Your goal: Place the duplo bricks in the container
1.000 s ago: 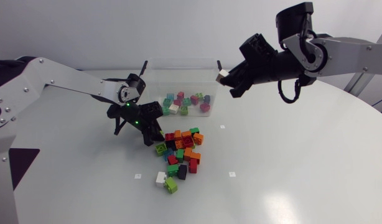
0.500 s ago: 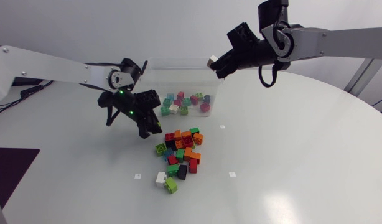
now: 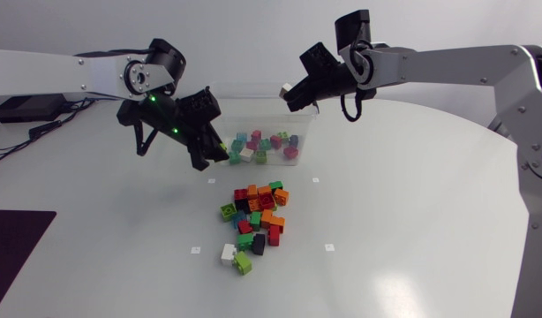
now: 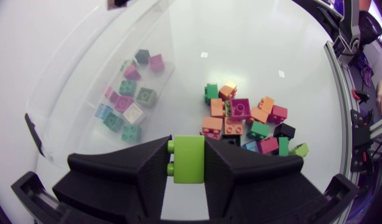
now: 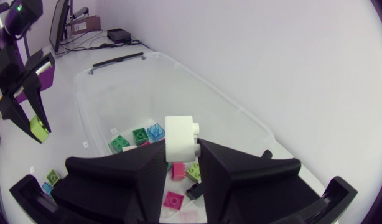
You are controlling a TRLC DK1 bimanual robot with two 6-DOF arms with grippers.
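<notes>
My left gripper (image 3: 216, 152) hangs above the table just left of the clear container's (image 3: 253, 87) front, shut on a lime green brick (image 4: 189, 158) held between its fingers. Over the container's back right corner my right gripper (image 3: 289, 93) is shut on a white brick (image 5: 180, 138). Several bricks (image 3: 262, 144) of mixed colours lie inside the container (image 5: 116, 62). A pile of loose bricks (image 3: 258, 212) sits on the table in front of it, also under my left gripper as the pile (image 4: 247, 121) in the left wrist view. The right wrist view shows my left gripper (image 5: 30, 109) beside the container.
Two stray bricks, a white brick (image 3: 228, 253) and a green brick (image 3: 243, 262), lie nearest the table's front. Small white markers (image 3: 329, 247) dot the table top around the pile.
My left arm rose almost straight up from the pile with the lime brick. The right arm swung left with the white brick, from beside the container to above its corner.
</notes>
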